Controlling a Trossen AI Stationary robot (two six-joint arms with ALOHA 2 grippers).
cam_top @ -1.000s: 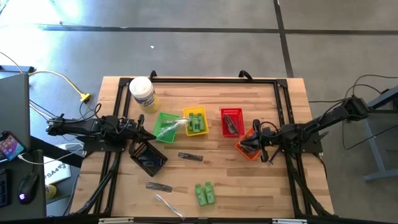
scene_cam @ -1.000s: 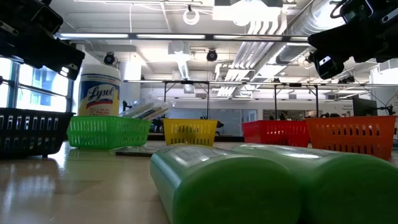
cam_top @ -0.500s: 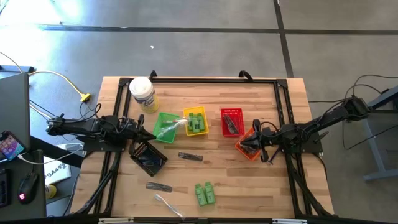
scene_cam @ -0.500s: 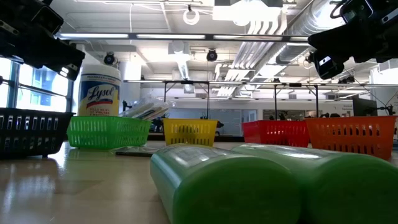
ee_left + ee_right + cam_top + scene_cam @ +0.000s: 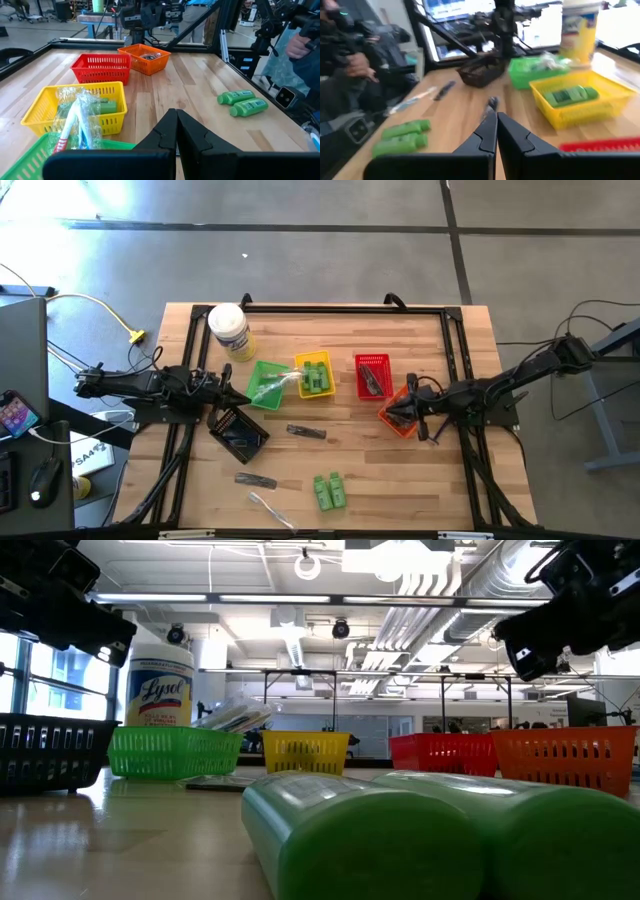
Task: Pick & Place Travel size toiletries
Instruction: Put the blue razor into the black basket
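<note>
Two bright green bottles lie side by side on the table near its front edge, filling the foreground of the low view. Slim black sticks and a clear-wrapped stick lie loose on the wood. More green bottles lie in the yellow basket. My left gripper hovers shut and empty by the green basket. My right gripper hovers shut and empty over the orange basket.
A black basket sits below the left gripper, and a red basket holds a dark item. A large white jar stands at the far left. A black frame rims the table. A person's hand shows beyond the table.
My right gripper has tipped a little at the wrist while staying above the orange basket. Nothing on the table has moved.
</note>
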